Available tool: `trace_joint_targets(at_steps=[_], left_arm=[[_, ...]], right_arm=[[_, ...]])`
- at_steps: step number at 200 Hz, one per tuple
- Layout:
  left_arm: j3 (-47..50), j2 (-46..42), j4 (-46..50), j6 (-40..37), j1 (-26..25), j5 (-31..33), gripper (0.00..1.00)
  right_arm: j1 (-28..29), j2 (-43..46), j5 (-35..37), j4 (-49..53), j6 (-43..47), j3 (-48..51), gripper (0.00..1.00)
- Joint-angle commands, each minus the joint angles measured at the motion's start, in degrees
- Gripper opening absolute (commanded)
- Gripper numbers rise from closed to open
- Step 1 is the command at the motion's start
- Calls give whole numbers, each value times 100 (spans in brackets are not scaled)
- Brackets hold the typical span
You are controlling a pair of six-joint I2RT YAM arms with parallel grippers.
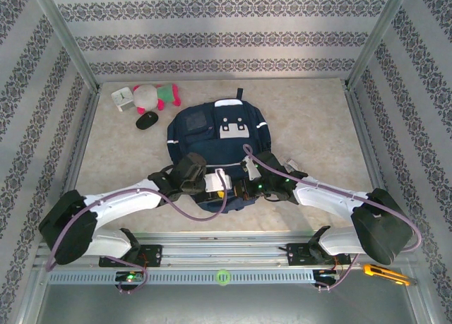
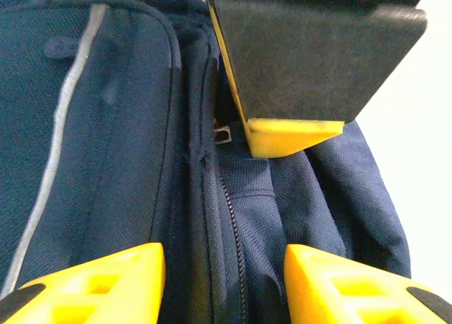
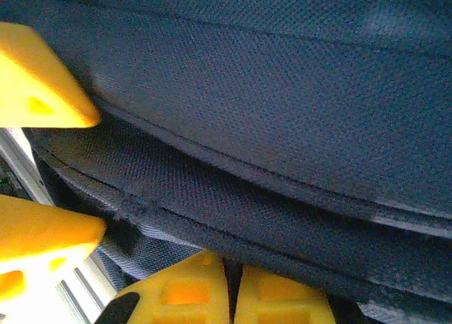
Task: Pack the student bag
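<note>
From above: navy backpack (image 1: 219,126) flat in the middle of the bench (image 1: 318,126), top toward the far wall. Left hand (image 1: 220,190) and right hand (image 1: 246,188) side by side at its near end.

Left wrist: yellow fingers (image 2: 106,285) apart, astride the zip seam (image 2: 229,218); clamped on it or not, cannot tell. Right hand's yellow tip just beside the zip pull (image 2: 224,135).

Right wrist: fingers (image 3: 187,296) pressed together, close against dark backpack cloth.
</note>
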State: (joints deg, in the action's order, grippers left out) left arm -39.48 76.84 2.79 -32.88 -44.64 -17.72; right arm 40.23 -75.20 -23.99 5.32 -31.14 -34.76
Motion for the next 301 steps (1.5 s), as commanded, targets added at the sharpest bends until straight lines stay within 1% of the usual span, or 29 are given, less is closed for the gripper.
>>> trace_joint_targets(at_steps=[1, 12, 18, 23, 33, 43, 52, 67, 83, 100, 116, 143, 168, 171, 175, 191, 198, 206, 215, 232, 251, 282, 301], left_arm=[[-96, 365, -595, 186, -53, 139, 48], [-129, 480, -673, 186, -53, 140, 45], [-144, 516, -703, 195, -53, 173, 38], [-155, 525, -718, 214, -53, 220, 29], [-164, 492, -736, 263, -53, 293, 15], [-119, 392, -696, 262, -46, 318, 5], [-36, 255, -624, 174, -36, 300, 0], [124, -3, -390, -1, 67, 161, 0], [226, -321, 60, -195, 243, -24, 0], [288, -651, 612, -421, 401, 11, 0], [329, -935, 1060, -611, 556, -16, 0], [380, -1302, 1561, -836, 780, -35, 0], [372, -1454, 1794, -897, 875, 40, 0], [359, -1466, 1795, -893, 878, 42, 2], [341, -1476, 1803, -869, 872, 22, 6], [162, -1488, 1772, -654, 865, -280, 34], [62, -1471, 1680, -478, 841, -445, 43], [-29, -1438, 1462, -221, 769, -448, 51], [-113, -1350, 1187, 66, 667, -320, 56], [-320, -1098, 886, 314, 477, -293, 60], [-462, -706, 501, 501, 208, -44, 63], [-653, 46, 84, 535, -85, 145, 63], [-800, 451, -27, 576, -149, 460, 62]], right_arm=[[-46, 36, -103, -193, 108, -171, 0], [-45, 57, -114, -189, 109, -167, 0], [-50, 74, -113, -189, 114, -162, 0], [-45, 91, -107, -182, 110, -162, 0], [-58, 128, -95, -170, 102, -138, 0], [-108, 182, -101, -155, 107, -98, 0], [-191, 225, -131, -83, 145, -60, 0], [-427, 322, -228, 73, 251, 16, 0], [-858, 436, -382, 284, 435, 83, 0], [-1373, 548, -583, 449, 622, 124, 0], [-1698, 559, -729, 558, 787, 82, 0], [-1773, 420, -921, 647, 944, -96, 0], [-1647, 417, -940, 577, 943, -144, 0], [-1627, 418, -937, 560, 943, -151, 0], [-1597, 431, -937, 550, 943, -153, 0], [-1498, 453, -935, 514, 938, -175, 0], [-1465, 453, -924, 491, 938, -184, 0], [-1435, 450, -920, 481, 940, -189, 0], [-1420, 437, -918, 483, 934, -189, 0], [-1404, 418, -914, 474, 926, -167, 0], [-1378, 394, -932, 445, 928, -154, 0], [-1283, 353, -949, 417, 928, -180, 0], [-1224, 331, -955, 349, 939, -180, 0]])
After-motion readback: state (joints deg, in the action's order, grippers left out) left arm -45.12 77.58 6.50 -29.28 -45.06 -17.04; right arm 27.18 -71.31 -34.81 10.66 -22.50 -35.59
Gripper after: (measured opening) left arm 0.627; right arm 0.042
